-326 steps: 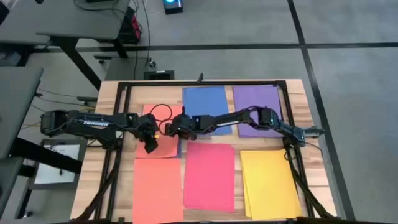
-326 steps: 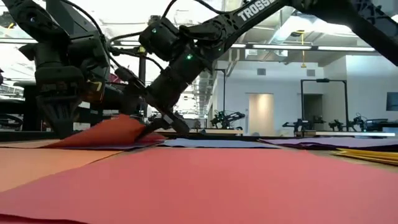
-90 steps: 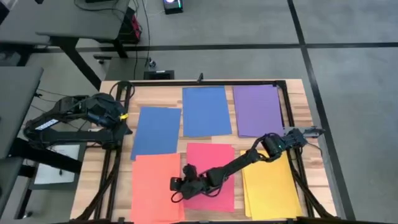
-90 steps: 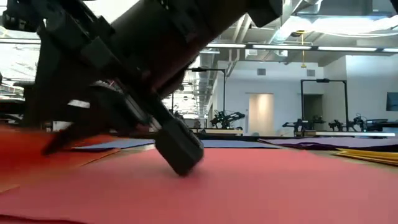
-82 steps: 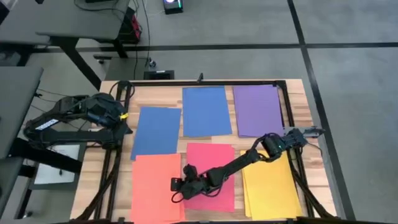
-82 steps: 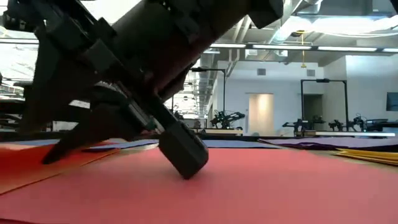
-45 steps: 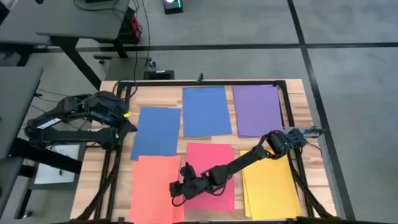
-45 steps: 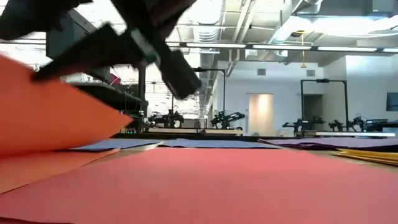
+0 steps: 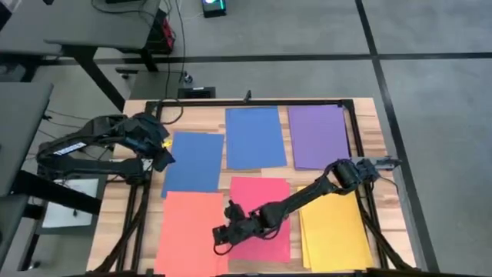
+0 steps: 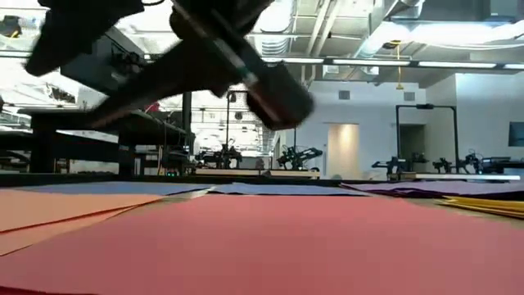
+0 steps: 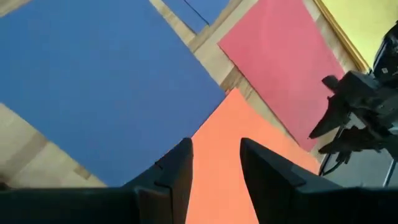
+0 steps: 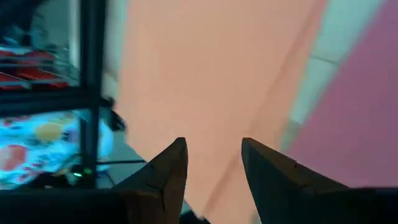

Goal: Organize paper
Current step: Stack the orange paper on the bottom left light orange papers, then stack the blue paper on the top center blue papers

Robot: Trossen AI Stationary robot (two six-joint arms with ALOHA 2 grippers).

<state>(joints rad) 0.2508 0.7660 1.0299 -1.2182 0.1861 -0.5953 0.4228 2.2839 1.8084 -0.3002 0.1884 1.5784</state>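
From above you see six sheets of paper on the wooden table (image 9: 377, 127) in two rows: far row a blue sheet (image 9: 194, 161), a second blue sheet (image 9: 254, 137) and a purple sheet (image 9: 318, 135); near row a salmon-orange sheet (image 9: 188, 231), a pink-red sheet (image 9: 265, 208) and a yellow sheet (image 9: 332, 231).

Your right gripper (image 9: 219, 235) reaches across the pink-red sheet to the gap between it and the salmon-orange sheet. Its wrist camera adds what the overhead cannot: the two fingers stand parted with nothing between them, above the orange paper. The table-level view shows that gripper lifted clear of the sheets, which lie flat.

Your left gripper (image 9: 163, 150) hovers at the left edge of the first blue sheet; its wrist view shows fingers (image 11: 177, 174) apart and empty.

No containers are in view.

Half a second ago the salmon-orange sheet was raised in the right gripper; now it lies flat and released. The left gripper has moved closer to the blue sheet.
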